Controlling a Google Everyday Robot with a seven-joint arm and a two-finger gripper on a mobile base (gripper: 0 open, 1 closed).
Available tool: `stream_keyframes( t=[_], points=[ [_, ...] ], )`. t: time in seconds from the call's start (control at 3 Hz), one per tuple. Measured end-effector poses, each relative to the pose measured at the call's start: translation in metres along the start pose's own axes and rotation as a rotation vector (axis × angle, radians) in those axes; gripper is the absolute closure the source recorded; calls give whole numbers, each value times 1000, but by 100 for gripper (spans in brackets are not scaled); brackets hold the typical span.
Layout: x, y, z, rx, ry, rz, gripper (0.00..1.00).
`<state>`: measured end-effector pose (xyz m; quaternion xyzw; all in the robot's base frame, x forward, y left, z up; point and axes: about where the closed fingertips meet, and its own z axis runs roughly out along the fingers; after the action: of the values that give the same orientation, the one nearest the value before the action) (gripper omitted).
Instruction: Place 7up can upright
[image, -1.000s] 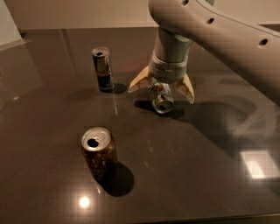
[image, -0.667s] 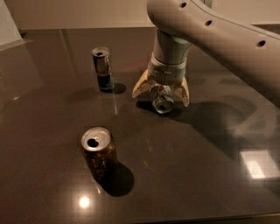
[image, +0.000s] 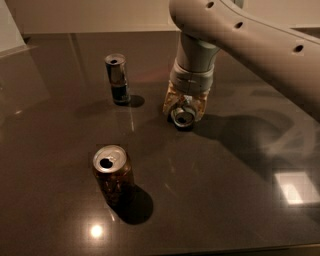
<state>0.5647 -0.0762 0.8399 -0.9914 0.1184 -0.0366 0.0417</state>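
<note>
The 7up can (image: 183, 117) lies tilted on the dark table (image: 235, 200) right of centre, its silver top facing the camera. Little of its body shows, because the gripper covers it. My gripper (image: 184, 109) comes down on it from above at the end of the big grey arm (image: 240, 35). Its pale fingers (image: 170, 100) are pressed against both sides of the can. The can still rests at table level.
A slim dark-blue-and-silver can (image: 117, 79) stands upright to the left of the gripper. A brown-reddish soda can (image: 112, 174) stands upright at the front left. Bright light reflections lie on the table at the front and far right.
The fingers were spread wide on both sides of the can. They have since drawn in and now hold it. The can has hardly moved.
</note>
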Motion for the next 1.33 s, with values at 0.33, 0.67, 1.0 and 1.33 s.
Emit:
stream_keyframes(
  t=[0.33, 0.67, 1.0, 1.33],
  points=[
    [4, -3, -11, 44, -19, 105, 86],
    [3, -17, -36, 114, -56, 273, 100],
    [2, -34, -61, 171, -127, 452, 100],
    [-1, -44, -85, 222, -232, 633, 100]
  ],
)
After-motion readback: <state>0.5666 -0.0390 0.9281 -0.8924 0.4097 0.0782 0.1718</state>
